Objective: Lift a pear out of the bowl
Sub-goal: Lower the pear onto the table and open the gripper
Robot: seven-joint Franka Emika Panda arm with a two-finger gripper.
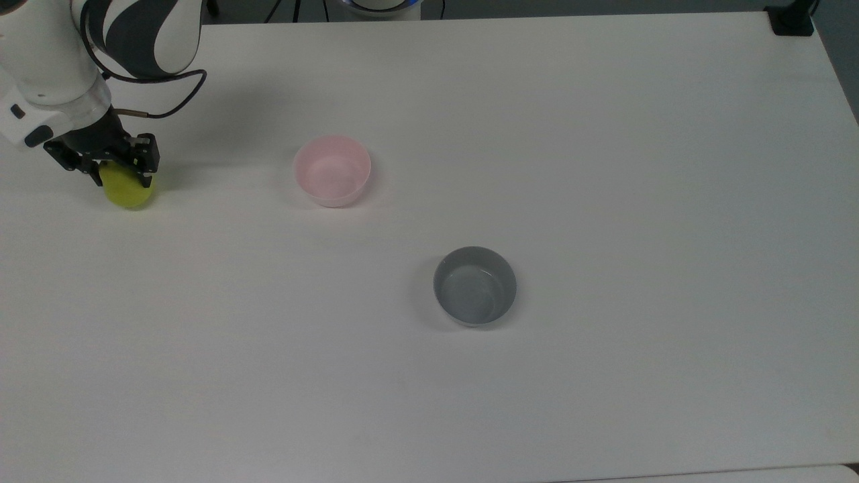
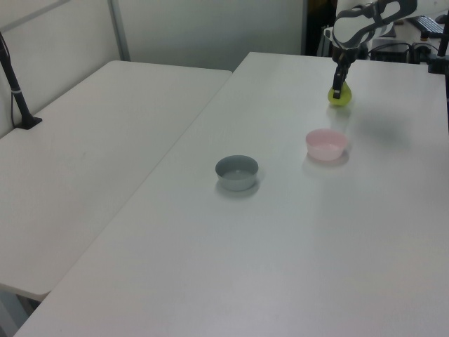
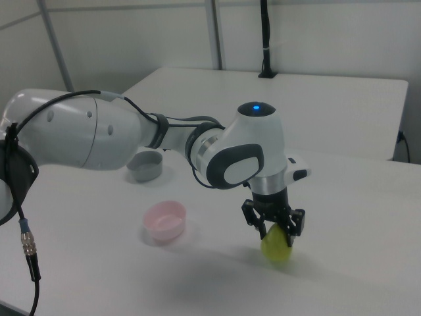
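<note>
The white Panda arm (image 3: pixel 99 141) reaches low, wrist vertical, its black two-finger gripper (image 1: pixel 115 176) pointing down at nine o'clock in the top view, fingers clamped.

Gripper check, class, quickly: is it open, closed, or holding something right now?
Gripper: closed on the pear, low over the table, away from the pink bowl.

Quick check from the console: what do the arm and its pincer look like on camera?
The arm has glossy white rounded shells with dark grey joint bands and a small blue light on top of its wrist. A thin black cable loops alongside. The pincer is black and boxy, with two short fingers.
</note>
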